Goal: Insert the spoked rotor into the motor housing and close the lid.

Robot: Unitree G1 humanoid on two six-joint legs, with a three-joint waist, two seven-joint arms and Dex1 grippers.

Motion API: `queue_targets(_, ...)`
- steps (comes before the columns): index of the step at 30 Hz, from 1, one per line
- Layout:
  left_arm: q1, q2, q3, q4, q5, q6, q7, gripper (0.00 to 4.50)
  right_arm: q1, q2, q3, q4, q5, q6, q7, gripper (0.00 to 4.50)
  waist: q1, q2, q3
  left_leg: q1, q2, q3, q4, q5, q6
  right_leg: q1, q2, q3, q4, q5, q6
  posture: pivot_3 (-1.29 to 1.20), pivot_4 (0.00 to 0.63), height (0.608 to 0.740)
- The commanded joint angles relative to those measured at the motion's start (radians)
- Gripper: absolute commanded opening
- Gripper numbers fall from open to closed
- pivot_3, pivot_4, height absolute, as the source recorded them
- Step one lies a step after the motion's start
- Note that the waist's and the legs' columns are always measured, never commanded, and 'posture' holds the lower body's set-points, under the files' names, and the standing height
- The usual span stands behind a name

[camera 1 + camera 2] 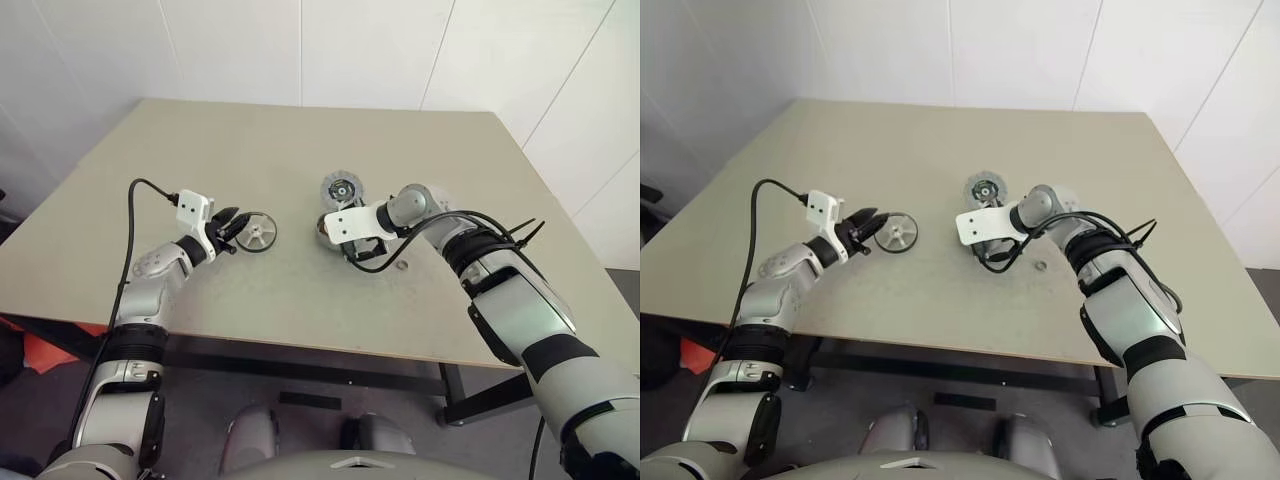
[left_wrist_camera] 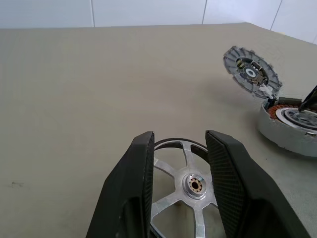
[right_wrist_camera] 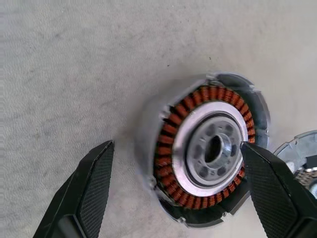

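Left claw hovers near black-rimmed silvery spoked rotor; right claw gapes over copper-wound silver motor housing, rotor uninserted, grey disc lid off.

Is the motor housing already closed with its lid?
No, open: the motor housing shows bare copper windings, and the lid lies beside it.

spoked rotor flat on table, copper-wound motor housing face up, grey lid just behind it
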Motion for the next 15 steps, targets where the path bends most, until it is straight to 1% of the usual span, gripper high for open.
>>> queue_targets(1, -0.012, 0.01, 0.011, -0.033, -0.001, -0.013, -0.002, 1.69, -0.015, -0.009, -0.089, -0.109, 0.115, 0.028, 0.081, 4.47, 0.0, 0.0, 0.0, 0.0, 0.0, 0.0, 0.0, 0.0, 0.0, 0.0, 0.0, 0.0, 0.0, 0.0, 0.0, 0.0, 0.0, 0.74)
queue_targets(6, -0.013, 0.011, 0.011, -0.038, -0.014, 0.002, -0.017, 1.69, 0.025, -0.066, -0.187, -0.23, 0.2, 0.145, 0.109, 4.47, 0.005, 0.0, 0.0, 0.0, 0.0, 0.0, 0.0, 0.0, 0.001, 0.0, 0.0, 0.0, 0.0, 0.0, 0.0, 0.0, 0.0, 0.74)
queue_targets(9, -0.032, 0.01, 0.02, -0.052, -0.027, 0.011, -0.02, 1.69, 0.076, -0.111, -0.287, -0.316, 0.295, 0.291, 0.115, 4.47, 0.011, 0.0, 0.0, 0.0, 0.0, 0.0, 0.001, 0.001, 0.002, 0.001, 0.0, 0.0, 0.0, 0.0, 0.0, 0.0, 0.0, 0.74)
queue_targets(12, -0.052, 0.008, 0.025, -0.074, -0.044, 0.026, -0.023, 1.69, 0.143, -0.152, -0.38, -0.336, 0.366, 0.415, 0.086, 4.47, 0.015, 0.0, 0.0, 0.0, 0.0, 0.0, 0.001, 0.001, 0.003, 0.001, 0.0, 0.0, 0.0, 0.0, 0.0, 0.0, 0.0, 0.74)
queue_targets(15, -0.058, 0.008, 0.018, -0.073, -0.044, 0.03, -0.028, 1.69, 0.212, -0.167, -0.48, -0.315, 0.444, 0.54, 0.03, 4.47, 0.023, 0.0, 0.0, 0.002, 0.0, 0.0, 0.001, 0.001, 0.002, 0.003, 0.0, 0.0, -0.001, 0.0, 0.0, 0.0, 0.0, 0.74)
